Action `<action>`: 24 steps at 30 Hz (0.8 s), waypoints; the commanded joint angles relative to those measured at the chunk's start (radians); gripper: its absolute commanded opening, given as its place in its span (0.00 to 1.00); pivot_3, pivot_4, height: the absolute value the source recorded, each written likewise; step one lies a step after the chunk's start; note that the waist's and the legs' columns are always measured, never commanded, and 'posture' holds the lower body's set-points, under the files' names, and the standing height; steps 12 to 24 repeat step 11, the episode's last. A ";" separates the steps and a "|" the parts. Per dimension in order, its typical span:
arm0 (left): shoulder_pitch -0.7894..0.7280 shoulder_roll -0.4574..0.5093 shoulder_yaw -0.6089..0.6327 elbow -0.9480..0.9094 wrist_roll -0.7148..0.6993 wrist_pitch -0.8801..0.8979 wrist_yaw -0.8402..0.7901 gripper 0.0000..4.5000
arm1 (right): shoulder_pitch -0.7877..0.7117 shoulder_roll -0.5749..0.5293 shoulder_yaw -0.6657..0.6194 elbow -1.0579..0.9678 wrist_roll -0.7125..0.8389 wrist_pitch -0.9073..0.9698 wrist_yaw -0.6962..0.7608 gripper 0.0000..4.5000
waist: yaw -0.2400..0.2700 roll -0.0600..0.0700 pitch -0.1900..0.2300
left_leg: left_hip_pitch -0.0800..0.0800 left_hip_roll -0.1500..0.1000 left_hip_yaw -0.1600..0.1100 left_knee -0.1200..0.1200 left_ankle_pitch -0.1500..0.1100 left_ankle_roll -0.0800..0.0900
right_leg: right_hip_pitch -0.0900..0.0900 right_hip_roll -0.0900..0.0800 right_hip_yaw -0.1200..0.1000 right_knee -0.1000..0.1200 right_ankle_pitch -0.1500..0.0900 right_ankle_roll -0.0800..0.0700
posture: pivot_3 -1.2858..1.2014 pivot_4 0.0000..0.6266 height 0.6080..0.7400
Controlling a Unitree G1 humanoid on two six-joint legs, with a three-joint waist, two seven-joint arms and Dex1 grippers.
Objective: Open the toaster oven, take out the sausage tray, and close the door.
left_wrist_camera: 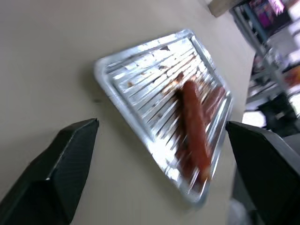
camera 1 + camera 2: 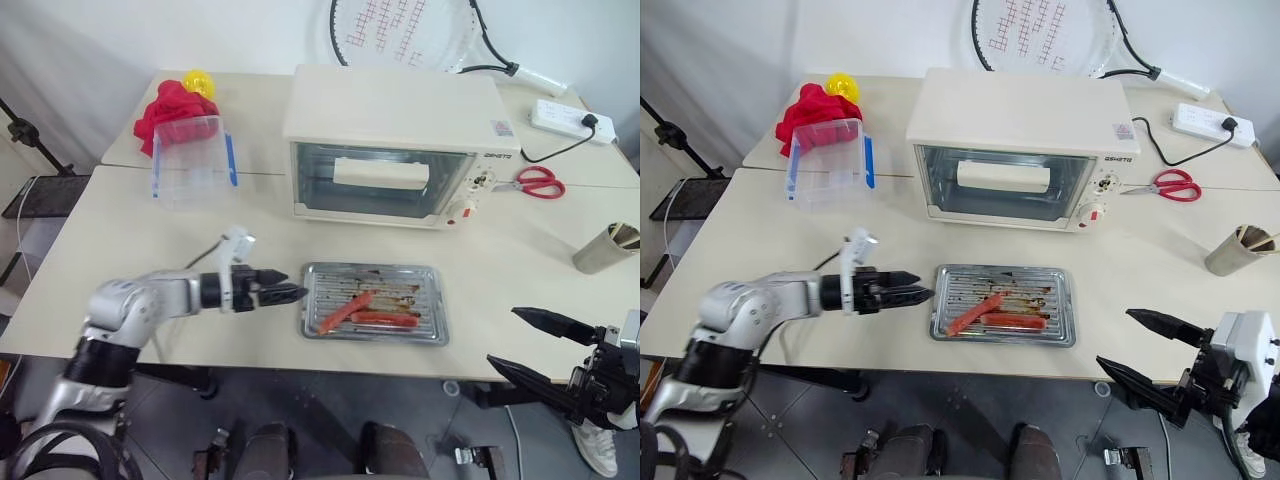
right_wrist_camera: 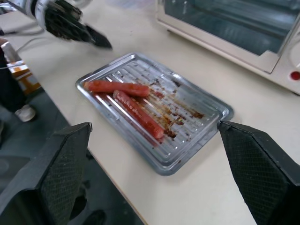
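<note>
**A:** Cream desk against a white wall, racket leaning behind it. What sits along it, from the left?

**B:** Red cloth with a yellow ball at the far left, a clear plastic blue-trimmed box just in front of them. Below that, the left hand hovers low over the desk, its fingers spread wide and empty, the tips just beside the left edge of the sausage tray.

**A:** And the tray itself?

**B:** Flat on the desk near the front edge, two sausages on its greasy ridges. Behind it stands the toaster oven, its door upright and apparently shut. Red scissors lie to the oven's right, a power strip further back, a metal cup near the right side. The right hand hangs off the front edge at the lower right, fully open, holding nothing.

**A:** So what could spoil it?

**B:** I judge the task nearly done. The tray lies close to the desk's front edge; a careless sweep of the left hand could nudge it off or roll the sausages. The door should also be seated fully.
</note>
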 commanded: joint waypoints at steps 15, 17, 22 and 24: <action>0.150 0.081 0.266 0.079 0.185 -0.786 -0.452 0.99 | -0.082 -0.072 0.002 -0.011 0.067 -0.028 0.156 1.00 | 0.007 0.000 0.001 | 0.003 0.001 0.003 -0.004 -0.001 0.002 | -0.001 -0.003 0.000 0.000 0.000 0.000 | 0.52 0.24 1.00; 0.150 0.081 0.266 0.079 0.185 -0.786 -0.452 0.99 | -0.082 -0.072 0.002 -0.011 0.067 -0.028 0.156 1.00 | 0.007 0.000 0.001 | 0.003 0.001 0.003 -0.004 -0.001 0.002 | -0.001 -0.003 0.000 0.000 0.000 0.000 | 0.52 0.24 1.00; 0.150 0.081 0.266 0.079 0.185 -0.786 -0.452 0.99 | -0.082 -0.072 0.002 -0.011 0.067 -0.028 0.156 1.00 | 0.007 0.000 0.001 | 0.003 0.001 0.003 -0.004 -0.001 0.002 | -0.001 -0.003 0.000 0.000 0.000 0.000 | 0.52 0.24 1.00; 0.150 0.081 0.266 0.079 0.185 -0.786 -0.452 0.99 | -0.082 -0.072 0.002 -0.011 0.067 -0.028 0.156 1.00 | 0.007 0.000 0.001 | 0.003 0.001 0.003 -0.004 -0.001 0.002 | -0.001 -0.003 0.000 0.000 0.000 0.000 | 0.52 0.24 1.00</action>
